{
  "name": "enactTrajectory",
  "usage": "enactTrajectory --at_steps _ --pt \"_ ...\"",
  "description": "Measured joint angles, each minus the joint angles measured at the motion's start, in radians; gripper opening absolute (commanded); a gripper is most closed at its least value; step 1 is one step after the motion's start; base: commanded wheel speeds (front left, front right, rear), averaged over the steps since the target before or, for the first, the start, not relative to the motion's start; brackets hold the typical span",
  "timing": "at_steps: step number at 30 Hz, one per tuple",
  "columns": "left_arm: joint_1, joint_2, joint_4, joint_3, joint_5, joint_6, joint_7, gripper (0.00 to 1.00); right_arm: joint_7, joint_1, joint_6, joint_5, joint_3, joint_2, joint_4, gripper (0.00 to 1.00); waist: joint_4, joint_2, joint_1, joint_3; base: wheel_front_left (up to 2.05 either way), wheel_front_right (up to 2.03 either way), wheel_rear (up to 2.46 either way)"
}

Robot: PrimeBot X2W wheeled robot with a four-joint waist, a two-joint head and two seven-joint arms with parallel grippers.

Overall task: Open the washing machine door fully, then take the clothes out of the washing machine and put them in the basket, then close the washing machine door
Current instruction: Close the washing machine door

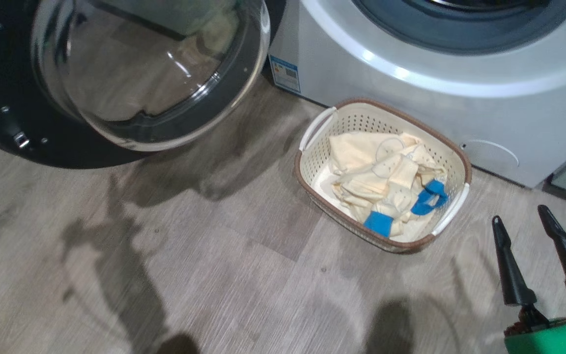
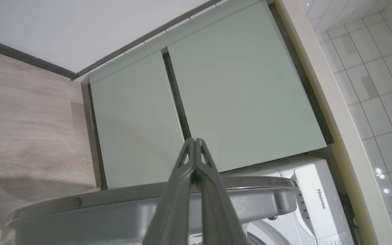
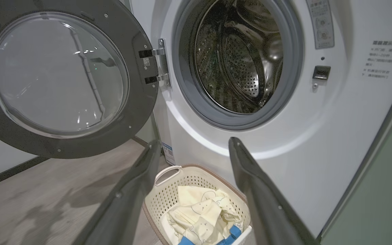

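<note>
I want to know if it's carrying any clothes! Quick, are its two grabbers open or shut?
Left gripper: shut, fingertips together, holding nothing.
Right gripper: open, holding nothing; the clothes lie in the basket.

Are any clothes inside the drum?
No, the drum shows bare metal in the right wrist view, and the clothes lie in the basket.

The washing machine door (image 3: pixel 60 78) stands swung wide on its hinge, leaving the drum mouth (image 3: pixel 237 58) unblocked. The basket (image 1: pixel 315 160) sits on the floor (image 1: pixel 214 275) just before the washing machine (image 1: pixel 386 93), with open floor beside it.
</note>
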Motion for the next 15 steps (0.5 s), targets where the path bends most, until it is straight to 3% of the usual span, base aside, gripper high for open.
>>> enactTrajectory --at_steps 15 --pt "-0.055 -0.002 0.063 -0.038 0.028 -0.026 0.004 0.0 0.0 -0.035 0.0 -0.003 -0.011 -0.012 -0.008 1.0 -0.035 0.0 0.0 0.076 0.0 0.0 0.0"
